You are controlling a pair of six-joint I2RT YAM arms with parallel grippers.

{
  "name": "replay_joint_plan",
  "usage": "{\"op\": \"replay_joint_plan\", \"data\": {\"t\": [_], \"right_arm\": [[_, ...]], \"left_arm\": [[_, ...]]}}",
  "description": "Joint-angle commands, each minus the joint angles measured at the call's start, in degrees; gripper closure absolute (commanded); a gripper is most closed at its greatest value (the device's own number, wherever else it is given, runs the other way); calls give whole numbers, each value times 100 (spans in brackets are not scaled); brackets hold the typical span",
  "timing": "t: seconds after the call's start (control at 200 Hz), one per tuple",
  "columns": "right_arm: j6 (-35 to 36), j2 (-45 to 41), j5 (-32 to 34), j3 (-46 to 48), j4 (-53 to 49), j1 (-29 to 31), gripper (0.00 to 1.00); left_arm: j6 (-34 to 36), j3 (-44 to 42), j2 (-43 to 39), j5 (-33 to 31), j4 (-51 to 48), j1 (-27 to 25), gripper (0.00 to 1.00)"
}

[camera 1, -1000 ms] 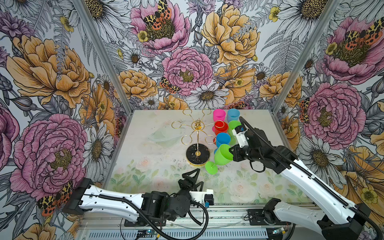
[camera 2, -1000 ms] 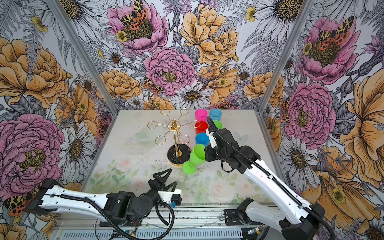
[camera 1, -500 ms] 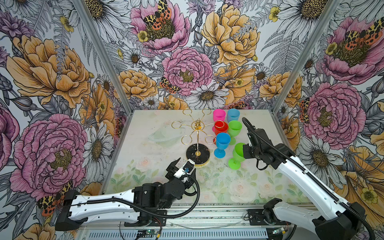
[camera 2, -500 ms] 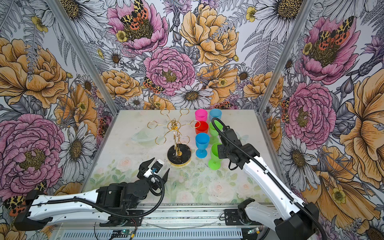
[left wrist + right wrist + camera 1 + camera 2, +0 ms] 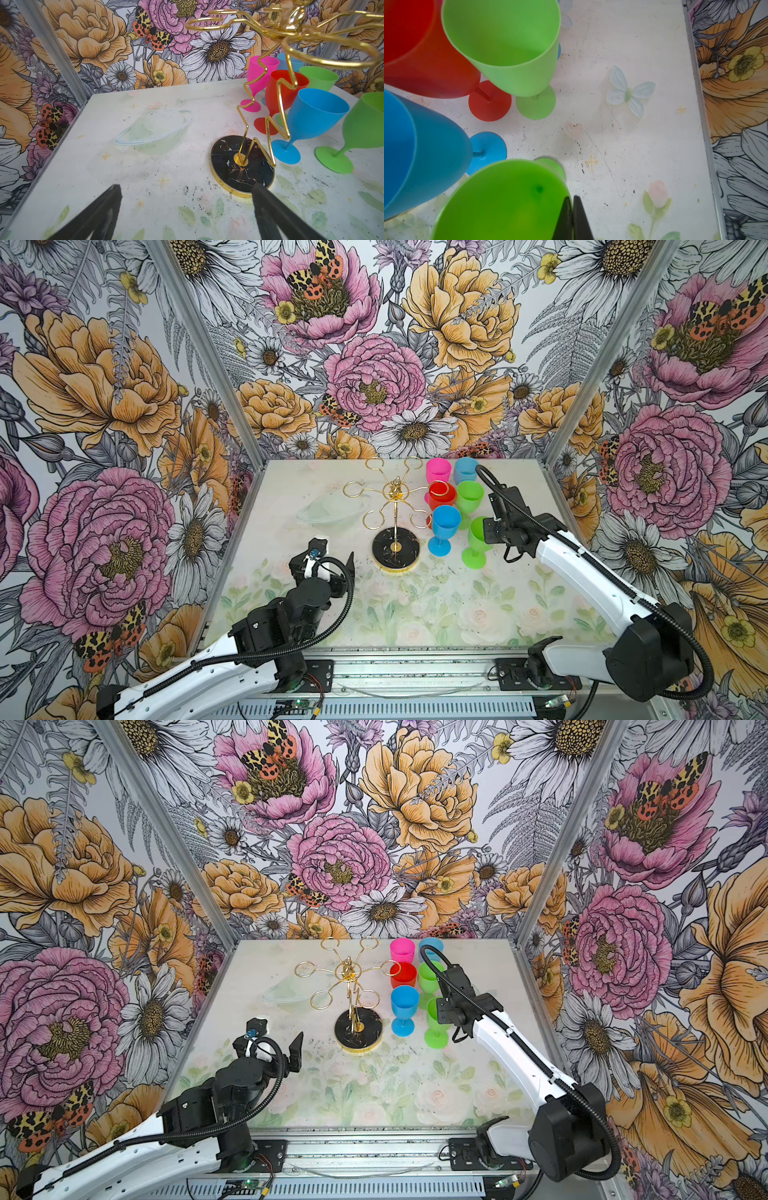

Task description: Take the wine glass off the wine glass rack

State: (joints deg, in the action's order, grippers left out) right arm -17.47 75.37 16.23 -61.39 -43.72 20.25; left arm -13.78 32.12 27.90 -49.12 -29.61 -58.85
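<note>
Green wine glass (image 5: 500,199) rim in right end effector (image 5: 572,198) pinch; left end effector (image 5: 187,187) agape near rack base (image 5: 226,166)

I can read no text, label, brand or number in any view. Only sign-like marks noted: small yellow crosses (image 5: 591,162) printed on the bench (image 5: 643,145).

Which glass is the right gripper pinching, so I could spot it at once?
Start at the gold wine glass rack mid-table and look right of its black base. It is the front green glass, beside the bright blue glass. Unlike the other green glass behind it, the right gripper clamps its rim.
</note>
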Motion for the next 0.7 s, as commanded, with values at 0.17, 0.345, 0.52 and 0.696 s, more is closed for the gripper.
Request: {"op": "replay_joint_plan", "data": {"t": [0.17, 0.345, 0.52, 0.696], "right_arm": [[189, 384, -134, -536, 431, -56, 100], [220, 643, -213, -677, 505, -96, 100], [219, 829, -357, -724, 532, -137, 100], [225, 831, -325, -692, 536, -169, 100]], "left_arm": [[-245, -162, 101, 699, 93, 753, 2], [-227, -197, 280, 949, 256, 1123, 1], [-231, -265, 266, 1127, 375, 1356, 2], [-235, -315, 242, 1238, 454, 1462, 1]]}}
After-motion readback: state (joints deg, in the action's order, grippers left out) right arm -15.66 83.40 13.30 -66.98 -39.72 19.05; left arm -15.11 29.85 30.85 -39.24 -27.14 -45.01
